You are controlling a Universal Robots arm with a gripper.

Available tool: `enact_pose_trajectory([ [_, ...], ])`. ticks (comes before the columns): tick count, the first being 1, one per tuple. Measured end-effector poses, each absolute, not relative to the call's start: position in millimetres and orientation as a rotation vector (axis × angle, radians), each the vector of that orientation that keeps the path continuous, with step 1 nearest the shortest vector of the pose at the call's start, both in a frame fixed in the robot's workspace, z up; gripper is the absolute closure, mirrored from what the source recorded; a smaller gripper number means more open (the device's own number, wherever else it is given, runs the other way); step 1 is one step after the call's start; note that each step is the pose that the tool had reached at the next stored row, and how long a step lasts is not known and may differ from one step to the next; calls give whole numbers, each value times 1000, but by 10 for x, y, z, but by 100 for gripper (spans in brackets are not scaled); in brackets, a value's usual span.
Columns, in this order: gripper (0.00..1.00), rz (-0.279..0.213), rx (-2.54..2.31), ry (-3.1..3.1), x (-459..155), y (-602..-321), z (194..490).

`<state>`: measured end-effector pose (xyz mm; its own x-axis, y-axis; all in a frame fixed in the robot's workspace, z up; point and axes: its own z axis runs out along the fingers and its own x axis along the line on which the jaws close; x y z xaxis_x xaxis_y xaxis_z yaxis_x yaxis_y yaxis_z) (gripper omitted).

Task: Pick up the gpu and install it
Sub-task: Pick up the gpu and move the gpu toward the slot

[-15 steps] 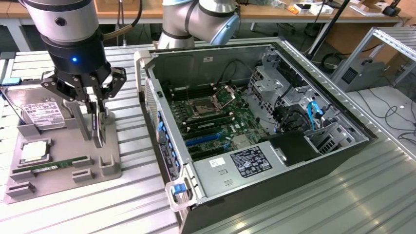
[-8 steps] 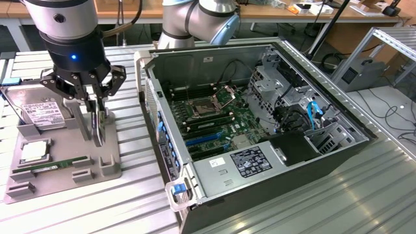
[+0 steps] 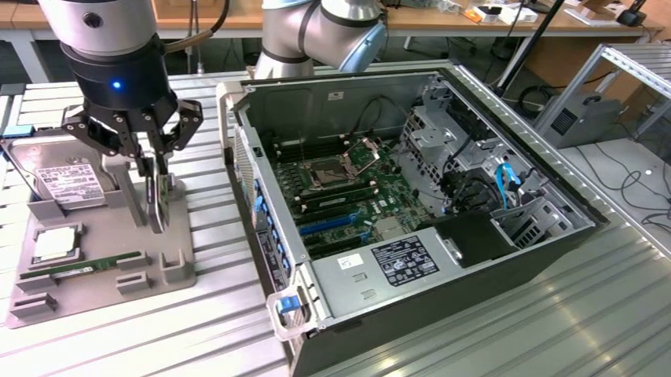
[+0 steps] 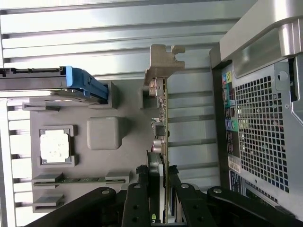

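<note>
Two fingers [image 4: 136,203] of the gripper [image 3: 150,166] pinch the gpu [image 3: 157,203], upright at the grey tray [image 3: 181,269] beside the computer case [image 3: 304,102].

One gpu [image 3: 157,195], one hard drive [image 3: 67,185], one processor chip [image 3: 55,246], one memory stick [image 3: 97,265], one grey tray [image 3: 166,271], one computer case [image 3: 574,206], one gripper [image 3: 148,169]

The exterior camera stood off the arm, high over the ribbed table [image 3: 493,330], and looked down at a slant from some way back. It had the open computer case [image 3: 243,149] on the exterior view's right and the grey parts tray [image 3: 184,236] on its left. The wrist camera hung close above that tray, looking straight down past the gripper [image 4: 157,170]. Both caught the tray, the upright gpu [image 4: 164,118] and one side of the case.
</note>
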<state>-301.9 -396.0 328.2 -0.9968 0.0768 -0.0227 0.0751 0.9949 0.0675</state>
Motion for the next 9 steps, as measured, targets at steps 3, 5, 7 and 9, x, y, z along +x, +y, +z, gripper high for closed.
enact_pose_trajectory([
  [3,73,105,118,3112,-3019,-3960,3306],
  [5,73,106,118,3112,-3019,-3960,3320],
  [7,73,107,119,3112,-3019,-3960,3335],
  [9,73,108,118,3112,-3018,-3960,3353],
])
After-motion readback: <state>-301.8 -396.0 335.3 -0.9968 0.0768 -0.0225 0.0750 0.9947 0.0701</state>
